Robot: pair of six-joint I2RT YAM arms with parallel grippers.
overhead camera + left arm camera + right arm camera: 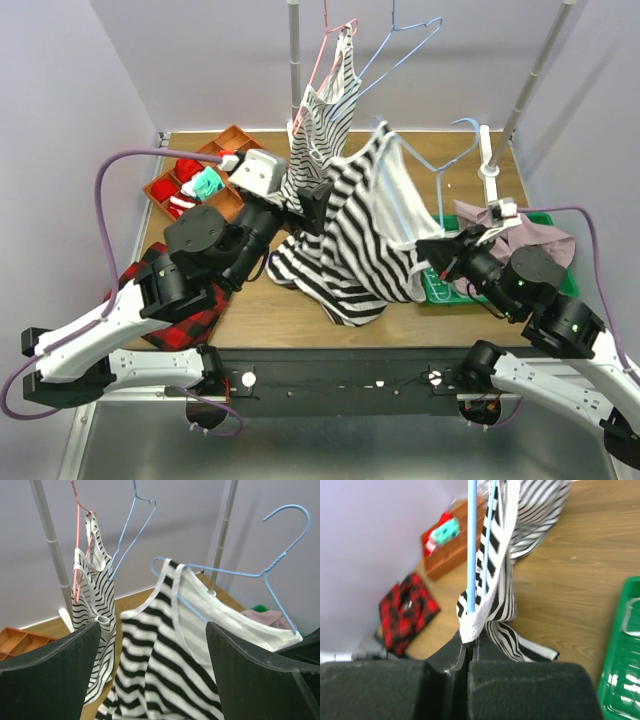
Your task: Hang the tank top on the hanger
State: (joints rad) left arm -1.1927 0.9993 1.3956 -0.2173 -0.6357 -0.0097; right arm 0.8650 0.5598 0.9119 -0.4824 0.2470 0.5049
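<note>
**Stripes draped on wire, one end pinched**

Lifted off the counter [290, 310], the tank top [360, 240] hangs in a loose sheet from the hanger [425, 160], with its lower hem bunched on the wood below. It looks light, limp and thin. It will sag and fold wherever it is unsupported, and it could slide along smooth wire if tilted. The white bound edges and narrow straps are probably the firmest places to take hold; the striped body would only stretch and bunch.

The hanger looks springy rather than rigid, so it is likely to twist when held from one end. In the left wrist view its bar [235, 571] runs under the white neckline, and a strap loops near its far corner. I cannot tell whether both straps are seated.

The right hand [468, 645] is clamped tight on the hanger's wire together with a fold of white hem, so cloth and wire meet right at its fingertips. The left hand [312, 205] is spread wide and holds nothing. The striped cloth hangs just in front of it.
</note>
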